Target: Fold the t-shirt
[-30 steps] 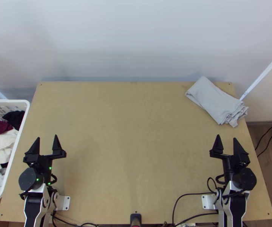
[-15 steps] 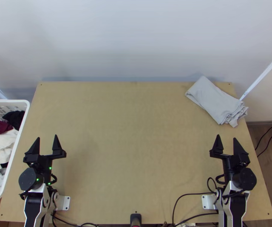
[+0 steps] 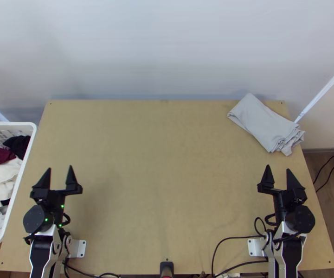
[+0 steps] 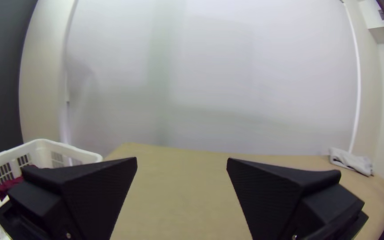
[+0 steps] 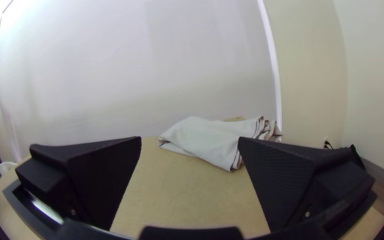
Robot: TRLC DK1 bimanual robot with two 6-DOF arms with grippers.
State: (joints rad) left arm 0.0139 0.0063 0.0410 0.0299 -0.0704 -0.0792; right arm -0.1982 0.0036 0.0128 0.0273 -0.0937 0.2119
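One broad counter [image 3: 167, 162] spans the top view, its far edge near the wall, with a wide stretch between the two arms and on toward that edge. The white basket [image 3: 9, 123] of clothes stands just beside the left edge. The grey t-shirt [image 3: 262, 123] lies folded in layers at the far right corner, its ruffled end reaching the right edge. It sits beyond the right gripper [image 3: 278, 168], apart from it, and well apart from the left gripper [image 3: 59, 168]. Both are released, fingers spread.
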